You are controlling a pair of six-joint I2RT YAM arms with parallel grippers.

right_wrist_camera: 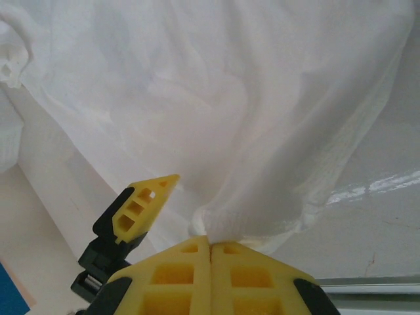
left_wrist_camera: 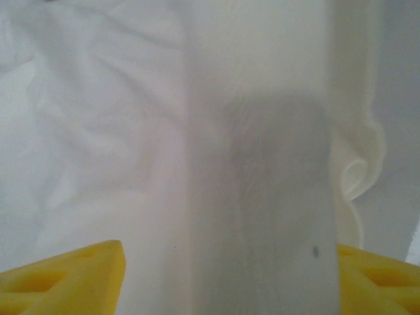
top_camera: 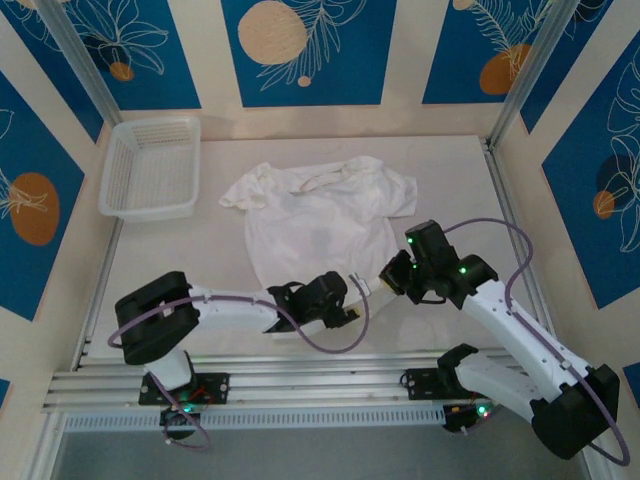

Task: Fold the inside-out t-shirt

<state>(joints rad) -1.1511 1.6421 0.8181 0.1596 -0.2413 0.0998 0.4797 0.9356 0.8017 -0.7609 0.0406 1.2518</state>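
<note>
The inside-out t-shirt [top_camera: 320, 215] lies spread on the table, white and wrinkled, with its collar at the far side and its hem toward the arms. Both grippers sit at the near hem. My right gripper [top_camera: 388, 278] is shut on the hem's right corner; in the right wrist view its pads [right_wrist_camera: 210, 240] pinch a bunched edge of cloth [right_wrist_camera: 249, 216]. My left gripper [top_camera: 356, 291] stands just left of it, jaws apart, and the left wrist view has a band of the cloth [left_wrist_camera: 262, 197] between its yellow fingertips [left_wrist_camera: 85, 272].
A white mesh basket [top_camera: 112, 165] stands at the far left of the table. Metal rails [top_camera: 300, 385] run along the near edge by the arm bases. One finger of the left gripper [right_wrist_camera: 141, 203] appears close beside the right gripper.
</note>
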